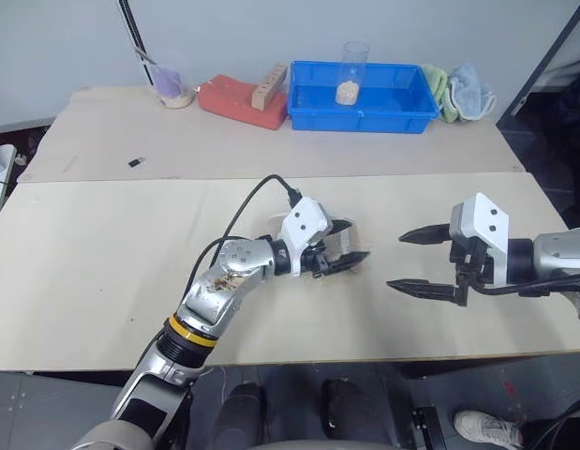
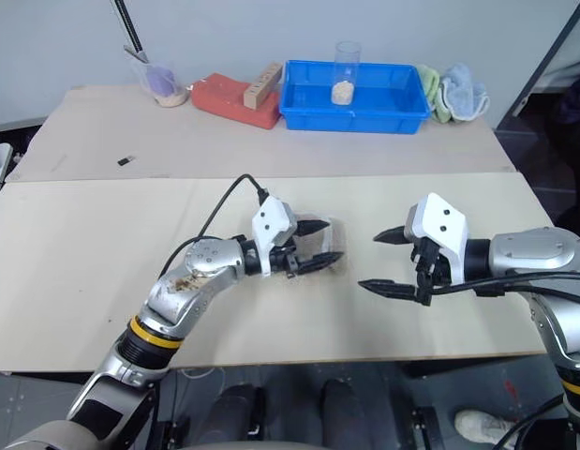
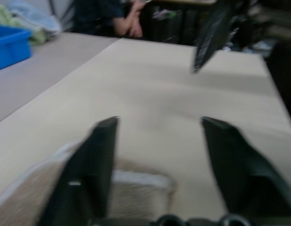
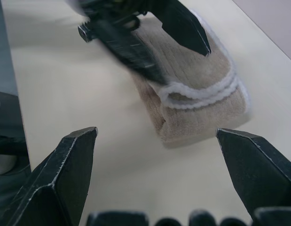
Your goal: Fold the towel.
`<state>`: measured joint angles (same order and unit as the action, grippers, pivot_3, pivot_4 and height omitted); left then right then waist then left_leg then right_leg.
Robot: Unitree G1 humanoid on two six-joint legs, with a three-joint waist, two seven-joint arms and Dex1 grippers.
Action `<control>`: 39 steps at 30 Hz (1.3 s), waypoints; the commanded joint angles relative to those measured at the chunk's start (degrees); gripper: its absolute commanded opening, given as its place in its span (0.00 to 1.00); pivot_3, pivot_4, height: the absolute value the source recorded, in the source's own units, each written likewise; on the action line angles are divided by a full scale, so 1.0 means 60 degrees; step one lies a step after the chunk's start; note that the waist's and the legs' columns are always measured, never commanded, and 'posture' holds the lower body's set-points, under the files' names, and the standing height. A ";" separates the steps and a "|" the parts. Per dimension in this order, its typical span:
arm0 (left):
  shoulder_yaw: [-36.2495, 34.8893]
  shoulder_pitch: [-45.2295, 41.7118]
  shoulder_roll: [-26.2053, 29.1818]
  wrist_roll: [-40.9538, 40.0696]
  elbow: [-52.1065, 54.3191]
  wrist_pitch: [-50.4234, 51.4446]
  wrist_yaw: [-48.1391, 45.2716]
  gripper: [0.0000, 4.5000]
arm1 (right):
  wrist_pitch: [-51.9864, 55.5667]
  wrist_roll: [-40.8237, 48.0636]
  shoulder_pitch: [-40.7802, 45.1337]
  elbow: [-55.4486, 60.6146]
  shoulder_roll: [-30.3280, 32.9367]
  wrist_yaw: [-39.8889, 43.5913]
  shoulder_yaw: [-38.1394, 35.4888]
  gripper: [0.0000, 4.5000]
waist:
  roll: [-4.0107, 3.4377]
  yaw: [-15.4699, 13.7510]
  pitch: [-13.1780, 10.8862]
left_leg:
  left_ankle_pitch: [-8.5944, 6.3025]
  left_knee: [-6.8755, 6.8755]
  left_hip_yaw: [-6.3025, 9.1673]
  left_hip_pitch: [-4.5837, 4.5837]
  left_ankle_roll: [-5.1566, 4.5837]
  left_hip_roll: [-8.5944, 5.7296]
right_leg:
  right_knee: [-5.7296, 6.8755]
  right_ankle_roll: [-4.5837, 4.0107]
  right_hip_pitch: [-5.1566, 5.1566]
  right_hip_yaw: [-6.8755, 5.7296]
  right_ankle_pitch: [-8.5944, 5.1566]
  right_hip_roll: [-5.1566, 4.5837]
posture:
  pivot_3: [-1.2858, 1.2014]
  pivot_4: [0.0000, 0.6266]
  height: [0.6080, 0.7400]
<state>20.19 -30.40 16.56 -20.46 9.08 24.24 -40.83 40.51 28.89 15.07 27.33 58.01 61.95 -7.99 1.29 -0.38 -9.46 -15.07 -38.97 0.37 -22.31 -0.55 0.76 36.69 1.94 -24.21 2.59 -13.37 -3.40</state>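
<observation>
the right wrist view shows the towel [image 4: 192,101] folded small on the bench [image 1: 102,281]; left gripper [image 1: 350,246] and right gripper [image 1: 416,262] fingers spread wide, empty.

The two head views look forward and down over the table [image 1: 102,281] from above its near edge, sharing nearly the whole scene. Each wrist view sits low and close; both catch the towel [image 4: 197,108], probably facing each other along the 9-to-3 o'clock line.
</observation>
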 commanded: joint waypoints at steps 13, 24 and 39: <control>-0.3996 0.1030 0.5313 -0.1383 0.1568 -0.0685 -0.4146 1.00 | -0.0063 -0.1682 0.3286 -0.3088 -0.3760 -0.3608 0.2147 1.00 | -0.0003 0.0236 -0.0001 | 0.0000 0.0016 -0.0004 -0.0002 0.0000 0.0014 | 0.0000 -0.0003 -0.0022 0.0001 -0.0003 0.0008 | 0.52 0.24 1.00; -0.5787 0.2364 0.6049 -0.3653 0.3206 0.0678 -0.4256 1.00 | -0.0398 -0.2548 0.3608 -0.6044 -0.5316 -0.4165 0.2616 1.00 | -0.0001 0.0150 -0.0002 | 0.0000 0.0007 -0.0004 -0.0008 0.0001 0.0011 | 0.0006 -0.0002 -0.0019 -0.0010 -0.0002 -0.0005 | 0.52 0.24 1.00; -0.6054 0.2039 0.6220 -0.3901 0.3142 0.0826 -0.3642 1.00 | -0.0695 -0.2706 0.4370 -0.6848 -0.5550 -0.4627 0.1912 0.00 | -0.0003 0.0226 -0.0003 | 0.0000 0.0021 -0.0001 0.0002 0.0001 0.0016 | 0.0017 -0.0005 -0.0026 -0.0008 -0.0003 0.0007 | 0.52 0.24 1.00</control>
<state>-14.89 -17.05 53.85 -43.10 27.80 29.17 -63.70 39.73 14.01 39.01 -13.06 23.26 36.10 7.11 1.28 0.98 -9.47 -15.06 -38.85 0.36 -22.31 -0.55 0.84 36.79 1.91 -24.37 2.53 -13.39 -3.37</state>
